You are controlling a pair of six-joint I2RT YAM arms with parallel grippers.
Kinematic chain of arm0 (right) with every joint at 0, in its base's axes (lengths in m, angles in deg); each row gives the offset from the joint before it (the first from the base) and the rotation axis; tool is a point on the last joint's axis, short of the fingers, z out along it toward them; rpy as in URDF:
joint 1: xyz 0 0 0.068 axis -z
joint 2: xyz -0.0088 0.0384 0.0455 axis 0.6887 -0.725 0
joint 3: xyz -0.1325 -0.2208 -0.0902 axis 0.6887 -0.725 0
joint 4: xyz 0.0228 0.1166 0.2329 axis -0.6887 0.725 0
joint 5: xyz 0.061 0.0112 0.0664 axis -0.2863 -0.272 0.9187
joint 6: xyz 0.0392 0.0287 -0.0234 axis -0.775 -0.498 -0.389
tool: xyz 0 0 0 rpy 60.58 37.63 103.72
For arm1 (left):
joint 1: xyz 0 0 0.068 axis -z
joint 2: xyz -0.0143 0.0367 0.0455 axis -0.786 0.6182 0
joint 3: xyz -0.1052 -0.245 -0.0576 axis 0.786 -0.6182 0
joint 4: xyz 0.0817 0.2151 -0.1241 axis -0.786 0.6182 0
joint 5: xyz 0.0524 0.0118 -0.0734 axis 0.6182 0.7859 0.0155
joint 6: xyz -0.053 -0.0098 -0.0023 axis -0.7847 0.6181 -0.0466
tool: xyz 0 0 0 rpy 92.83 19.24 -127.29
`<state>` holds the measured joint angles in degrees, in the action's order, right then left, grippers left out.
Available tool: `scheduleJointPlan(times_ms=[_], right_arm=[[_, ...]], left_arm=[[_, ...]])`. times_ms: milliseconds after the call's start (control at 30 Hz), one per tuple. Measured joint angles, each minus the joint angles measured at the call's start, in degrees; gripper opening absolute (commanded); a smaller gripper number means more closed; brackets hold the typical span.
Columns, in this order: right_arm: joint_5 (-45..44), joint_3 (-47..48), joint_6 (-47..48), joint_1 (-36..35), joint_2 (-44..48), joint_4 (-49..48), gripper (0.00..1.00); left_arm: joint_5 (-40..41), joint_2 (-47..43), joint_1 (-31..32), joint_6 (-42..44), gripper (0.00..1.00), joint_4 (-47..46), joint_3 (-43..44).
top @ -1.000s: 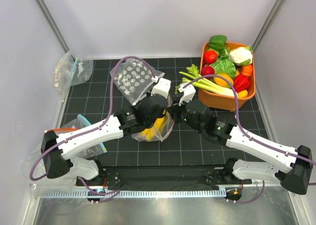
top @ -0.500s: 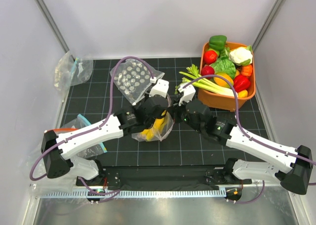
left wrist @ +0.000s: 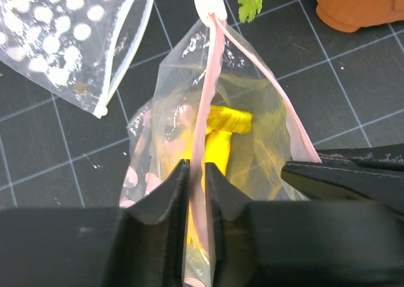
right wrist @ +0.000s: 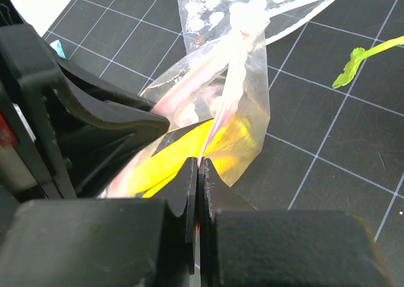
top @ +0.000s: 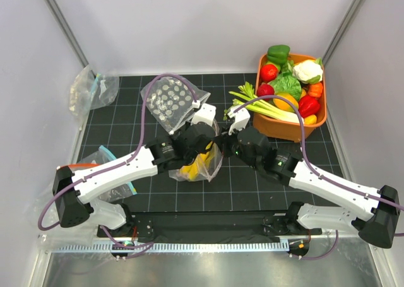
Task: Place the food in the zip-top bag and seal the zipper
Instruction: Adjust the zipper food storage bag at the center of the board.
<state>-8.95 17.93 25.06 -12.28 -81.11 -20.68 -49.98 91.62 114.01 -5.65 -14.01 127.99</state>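
Note:
The zip-top bag stands on the mat between both arms with the yellow banana bunch inside. My left gripper is shut on its pale pink zipper along the near part of the mouth; the gripper also shows from above. My right gripper is shut tight on the other half of the pink zipper, across the open mouth, over the banana bunch. The mouth still gapes between the two strip halves. The lettuce and a red round fruit lie in the basket.
An orange basket of toy vegetables stands at the far right, with celery stalks hanging over its rim. A second dotted bag lies flat behind the held bag. Plain clear bags lie far left and near left.
My left gripper has shifted slightly at the bag's mouth. The bag, the banana and my right arm have barely moved.

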Motion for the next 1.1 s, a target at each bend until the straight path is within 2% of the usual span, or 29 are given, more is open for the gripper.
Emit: scheduleJointPlan(times_ms=[33, 67, 233, 300, 533, 667, 833, 933, 1100], right_arm=[[0.0, 0.0, 0.0, 0.0, 0.0, 0.0, 0.01], [0.0, 0.0, 0.0, 0.0, 0.0, 0.0, 0.01], [0.0, 0.0, 0.0, 0.0, 0.1, 0.0, 0.01], [-0.3, 0.0, 0.0, 0.0, 0.1, 0.0, 0.01], [-3.5, -0.8, -0.5, 0.0, -0.9, -2.5, 0.01], [-4.2, -2.0, -1.4, 0.0, -4.7, -5.7, 0.01], [-2.6, -3.1, -2.0, 0.1, -7.3, -8.8, 0.01], [-1.7, -3.1, -2.1, 0.2, -7.5, -10.4, 0.01], [-1.9, -3.7, -2.1, 0.5, -6.7, -10.6, 0.01]], left_arm=[[-0.3, 0.0, 0.0, -0.2, 0.04, 0.2, 0.0], [-0.7, 0.0, 0.0, -0.6, 0.00, 0.5, 0.1], [-1.8, 0.0, 0.0, -2.3, 0.00, 3.6, 2.0], [-1.8, 0.7, 0.0, -2.8, 0.00, 7.3, 5.9], [2.5, 9.2, 0.0, -4.5, 0.00, 24.0, 30.7], [6.7, 11.5, 0.0, -5.7, 0.00, 32.3, 36.2], [12.9, 12.0, -0.1, -7.1, 0.00, 38.7, 36.3], [16.0, 12.0, -0.1, -8.0, 0.00, 39.0, 34.3], [14.5, 8.2, -0.2, -5.6, 0.00, 29.6, 20.6]])
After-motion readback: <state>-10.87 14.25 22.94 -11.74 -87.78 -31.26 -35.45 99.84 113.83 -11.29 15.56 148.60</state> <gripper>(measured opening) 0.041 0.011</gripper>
